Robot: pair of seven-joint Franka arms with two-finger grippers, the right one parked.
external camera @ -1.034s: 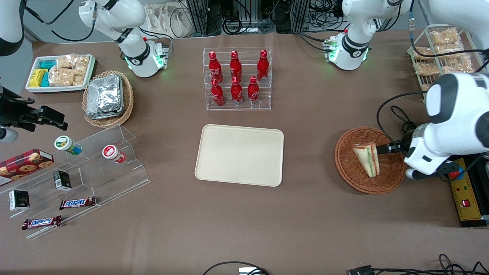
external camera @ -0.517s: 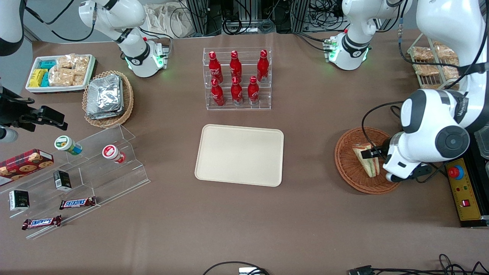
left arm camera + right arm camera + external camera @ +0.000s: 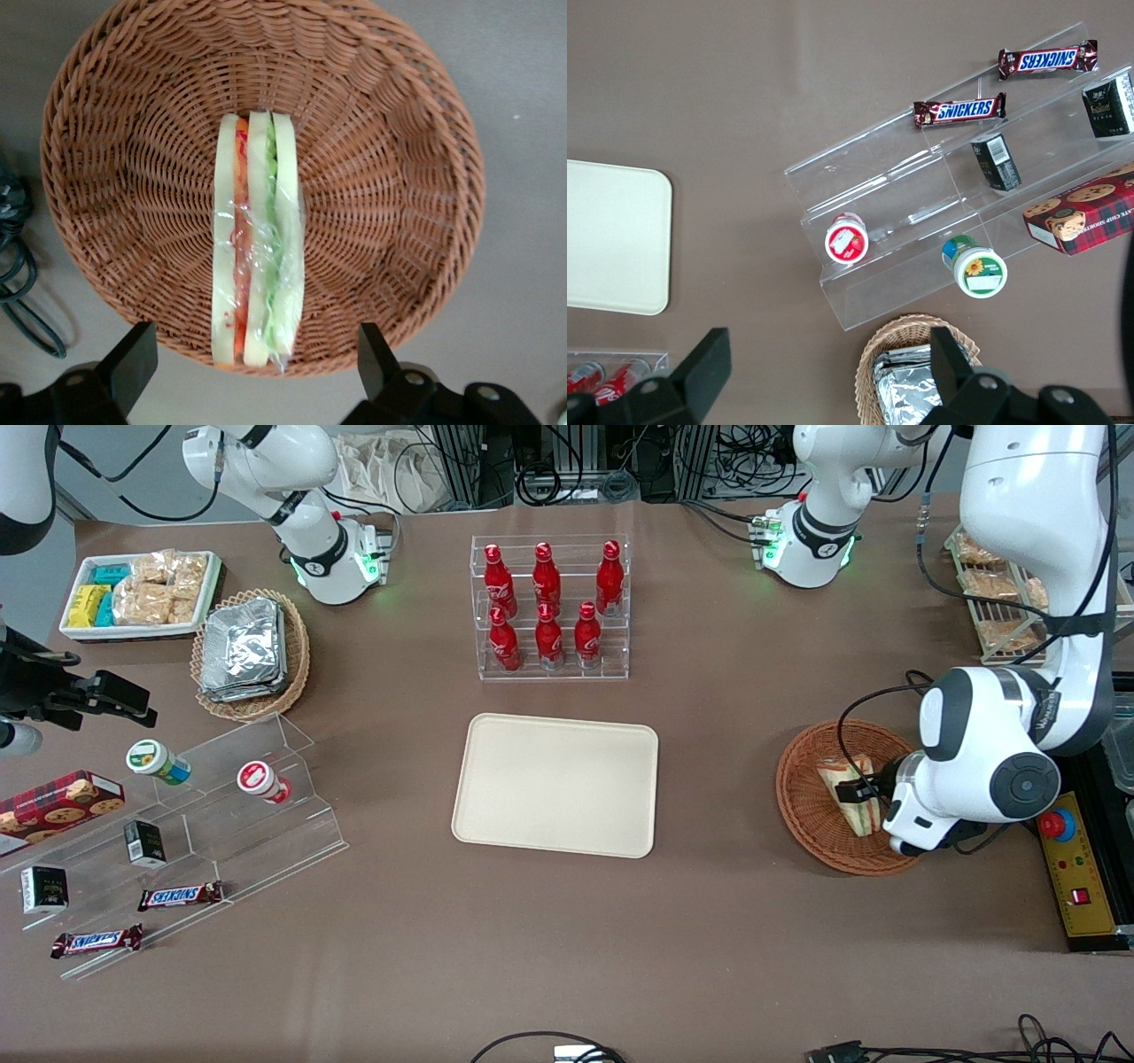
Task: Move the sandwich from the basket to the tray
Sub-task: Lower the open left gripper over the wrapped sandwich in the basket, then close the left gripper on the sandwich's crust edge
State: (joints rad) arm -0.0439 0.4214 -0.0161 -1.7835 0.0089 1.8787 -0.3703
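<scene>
barely started: wrapped sandwich [image 3: 258, 266] sits in the wicker basket [image 3: 425, 168], gripper [image 3: 257, 363] spread wide above it, cream tray [image 3: 556, 784] empty.

The basket [image 3: 115, 115] is reddish-brown woven wicker, and the sandwich [image 3: 257, 266] in it shows pale bread with orange-red and green stripes of filling under clear wrap. The tray [image 3: 556, 785] is plain cream-beige on a dull brown table [image 3: 567, 939]. The end effector [image 3: 257, 363], above the basket, has black fingers [image 3: 133, 359], and the bottles [image 3: 549, 602] are bright red with white lettering
</scene>
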